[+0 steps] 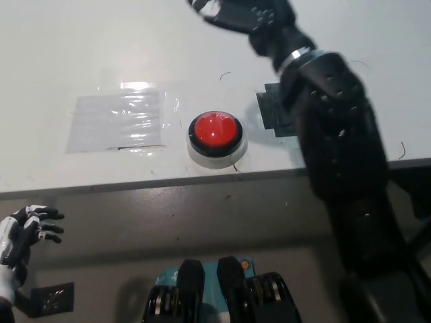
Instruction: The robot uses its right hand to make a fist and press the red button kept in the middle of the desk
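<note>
Nothing readable anywhere here, no text, label, brand or number shows on the red button (215, 131), the surface (81, 54) or either taped patch.

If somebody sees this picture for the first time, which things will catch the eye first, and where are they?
First the red button, bright on the pale desk near its front edge. Then the black right arm, which reaches across from the bottom right, its robot hand beyond the button at the top edge. The white left robot hand rests open at the lower left, below the desk.
</note>
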Available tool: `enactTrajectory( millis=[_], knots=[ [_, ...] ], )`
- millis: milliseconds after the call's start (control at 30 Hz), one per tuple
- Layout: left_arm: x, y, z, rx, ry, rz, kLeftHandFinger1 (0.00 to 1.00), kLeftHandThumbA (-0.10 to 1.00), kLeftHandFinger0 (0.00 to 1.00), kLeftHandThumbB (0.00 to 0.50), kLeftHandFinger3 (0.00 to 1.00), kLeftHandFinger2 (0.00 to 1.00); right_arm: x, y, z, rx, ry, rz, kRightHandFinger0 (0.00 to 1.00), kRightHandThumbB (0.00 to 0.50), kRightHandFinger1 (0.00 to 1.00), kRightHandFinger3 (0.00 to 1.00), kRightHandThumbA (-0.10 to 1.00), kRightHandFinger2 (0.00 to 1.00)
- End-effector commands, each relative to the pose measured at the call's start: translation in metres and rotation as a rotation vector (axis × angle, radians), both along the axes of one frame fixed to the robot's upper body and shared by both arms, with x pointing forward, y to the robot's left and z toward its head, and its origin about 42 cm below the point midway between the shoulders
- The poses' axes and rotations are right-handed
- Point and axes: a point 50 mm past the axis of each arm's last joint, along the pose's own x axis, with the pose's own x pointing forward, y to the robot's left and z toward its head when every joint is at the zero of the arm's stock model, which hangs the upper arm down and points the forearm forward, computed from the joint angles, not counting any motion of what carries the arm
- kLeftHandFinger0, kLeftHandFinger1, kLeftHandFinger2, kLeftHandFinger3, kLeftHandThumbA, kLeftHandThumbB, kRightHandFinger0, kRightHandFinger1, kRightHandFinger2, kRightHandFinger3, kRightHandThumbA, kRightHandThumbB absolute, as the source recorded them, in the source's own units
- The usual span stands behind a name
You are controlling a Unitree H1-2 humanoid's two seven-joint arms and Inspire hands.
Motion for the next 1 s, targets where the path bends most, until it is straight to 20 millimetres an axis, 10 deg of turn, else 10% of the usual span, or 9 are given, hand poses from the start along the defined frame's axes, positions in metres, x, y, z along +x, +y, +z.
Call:
enactTrajectory(
  millis=[0, 500, 967],
  knots=[
    [0.007, 0.0, 0.016, -0.002, -0.056, -0.027, 0.4, 0.61, 0.38, 0.081, 0.49, 0.47, -0.002, 0.015, 0.007, 0.063, -0.08, 0.044, 0.0, 0.114, 0.0, 0.29, 0.62, 0.26],
    [0.014, 0.0, 0.023, 0.021, -0.064, -0.025, 0.41, 0.61, 0.4, 0.073, 0.53, 0.49, -0.006, 0.036, -0.103, 0.062, 0.095, 0.07, 0.0, 0.063, 0.0, 0.27, 0.6, 0.23],
    [0.028, -0.002, 0.037, 0.033, -0.108, -0.05, 0.46, 0.62, 0.46, 0.071, 0.56, 0.52, -0.015, 0.013, -0.144, 0.076, 0.197, 0.041, 0.0, 0.073, 0.0, 0.28, 0.63, 0.23]
  ],
)
